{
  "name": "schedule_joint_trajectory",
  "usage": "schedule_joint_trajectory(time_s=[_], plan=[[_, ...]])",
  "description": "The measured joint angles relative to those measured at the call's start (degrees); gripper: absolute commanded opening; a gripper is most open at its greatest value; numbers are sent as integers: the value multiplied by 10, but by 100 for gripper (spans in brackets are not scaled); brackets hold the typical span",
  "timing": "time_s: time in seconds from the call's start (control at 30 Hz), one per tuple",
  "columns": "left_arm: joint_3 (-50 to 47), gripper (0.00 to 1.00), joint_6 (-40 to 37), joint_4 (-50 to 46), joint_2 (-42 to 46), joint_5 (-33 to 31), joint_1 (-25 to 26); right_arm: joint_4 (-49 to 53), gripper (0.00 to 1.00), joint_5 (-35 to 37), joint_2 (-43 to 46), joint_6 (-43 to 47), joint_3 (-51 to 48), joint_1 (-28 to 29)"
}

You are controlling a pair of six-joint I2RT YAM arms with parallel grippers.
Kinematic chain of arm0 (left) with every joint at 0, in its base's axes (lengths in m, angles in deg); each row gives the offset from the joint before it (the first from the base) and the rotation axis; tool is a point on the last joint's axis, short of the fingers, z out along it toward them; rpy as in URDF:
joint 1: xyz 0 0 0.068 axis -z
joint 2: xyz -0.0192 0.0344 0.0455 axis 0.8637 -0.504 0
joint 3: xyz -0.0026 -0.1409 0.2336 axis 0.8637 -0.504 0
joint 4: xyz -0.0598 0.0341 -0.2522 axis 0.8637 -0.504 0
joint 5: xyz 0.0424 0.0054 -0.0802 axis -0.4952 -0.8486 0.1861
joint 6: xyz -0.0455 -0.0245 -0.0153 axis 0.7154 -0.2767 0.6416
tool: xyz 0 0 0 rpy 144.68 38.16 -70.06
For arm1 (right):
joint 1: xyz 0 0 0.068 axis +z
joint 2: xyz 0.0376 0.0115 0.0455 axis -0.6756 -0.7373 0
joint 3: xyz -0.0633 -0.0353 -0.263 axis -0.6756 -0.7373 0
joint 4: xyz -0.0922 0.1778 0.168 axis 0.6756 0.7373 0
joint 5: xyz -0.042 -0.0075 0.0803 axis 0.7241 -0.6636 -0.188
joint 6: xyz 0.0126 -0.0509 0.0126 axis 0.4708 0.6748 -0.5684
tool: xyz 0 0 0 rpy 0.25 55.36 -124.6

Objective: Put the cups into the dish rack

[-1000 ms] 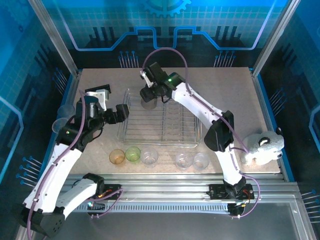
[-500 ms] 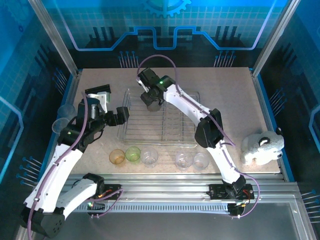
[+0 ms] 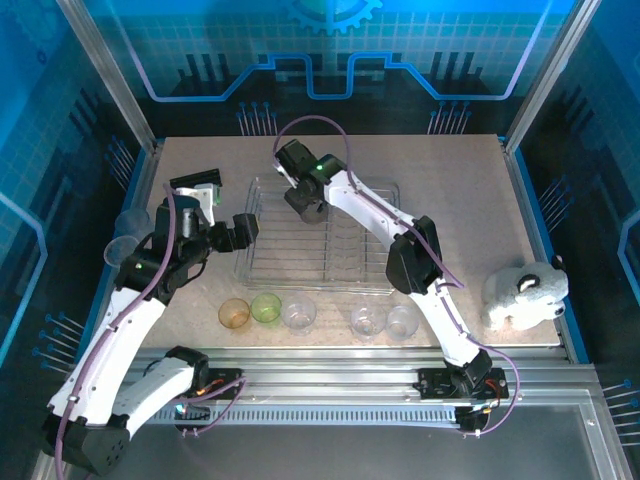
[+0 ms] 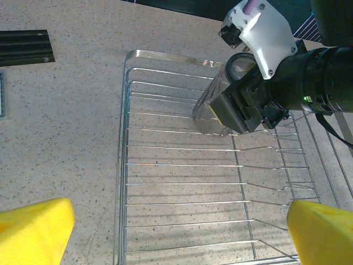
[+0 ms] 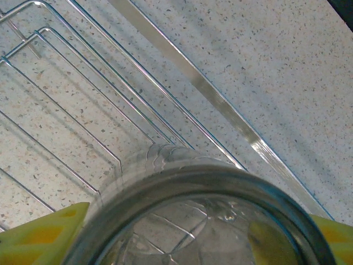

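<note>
Smoky clear plastic is what the right tool [image 3: 305, 203] grips: one cup [image 4: 214, 104], held by its sides over the 11 o'clock corner of the dish rack [image 3: 345, 262]. The cup leans, with its bottom down toward the wires and its mouth up by the tool. I cannot tell if it touches the wires. The next move, I think, is to let the cup go. The left tool [image 4: 176, 229] is wide open and holds nothing, just beside the rack at its 9 o'clock. Five cups stand in a row on the table [image 3: 450, 190] at the rack's 6 o'clock: one orange cup [image 3: 234, 314], one green cup [image 3: 266, 307] and three clear cups [image 3: 299, 314]. The orange and green ones are nearer the left arm. What look like two pale cups [image 3: 127, 222] sit at the table's 9 o'clock edge. I see no cup let go in the rack yet.
</note>
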Motion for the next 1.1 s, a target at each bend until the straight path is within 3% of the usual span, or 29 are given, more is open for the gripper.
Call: schedule_joint_trajectory(time_s=[0.97,1.1], plan=[[-19,99,0,-10,0,-4,0,-23,72,0,0,1,-13,-1],[-20,99,1,-10,0,-4,0,-18,80,6,0,10,-13,-2]])
